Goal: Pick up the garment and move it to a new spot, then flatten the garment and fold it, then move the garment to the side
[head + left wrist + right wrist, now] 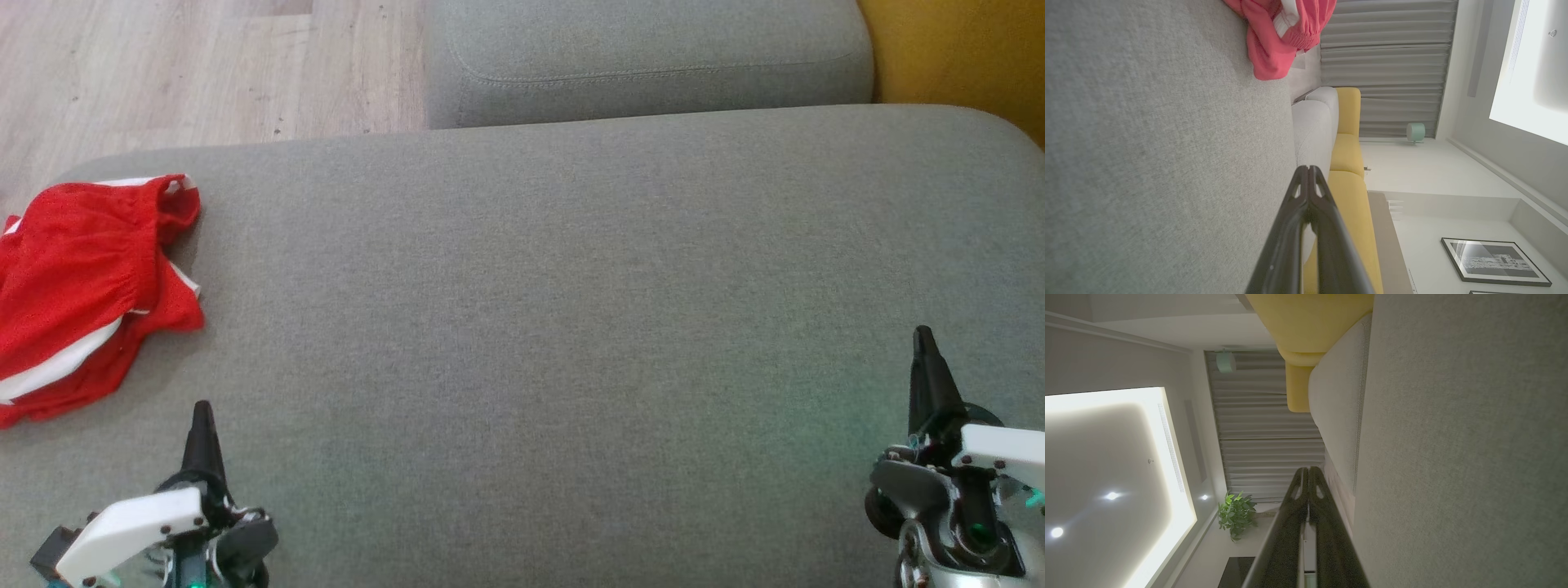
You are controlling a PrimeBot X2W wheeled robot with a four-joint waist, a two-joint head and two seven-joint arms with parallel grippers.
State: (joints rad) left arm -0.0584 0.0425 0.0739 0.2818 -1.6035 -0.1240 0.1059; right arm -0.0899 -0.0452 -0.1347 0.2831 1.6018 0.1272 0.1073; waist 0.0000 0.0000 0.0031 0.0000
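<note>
The garment (82, 286) is a pair of red shorts with white stripes, lying crumpled at the left edge of the grey sofa cushion (555, 327). In the left wrist view the garment (1278, 36) shows at the top. My left gripper (202, 412) sits at the lower left, shut and empty, a short way from the garment's near edge; its fingertips meet in the left wrist view (1308, 168). At the lower right my right gripper (923, 335) is shut and empty, far from the garment, with its tips together in the right wrist view (1307, 469).
A second grey cushion (645, 57) lies beyond the wide one, with yellow upholstery (963, 49) at the far right. Wooden floor (163, 65) shows at the far left. The wide cushion's edge runs just past the garment.
</note>
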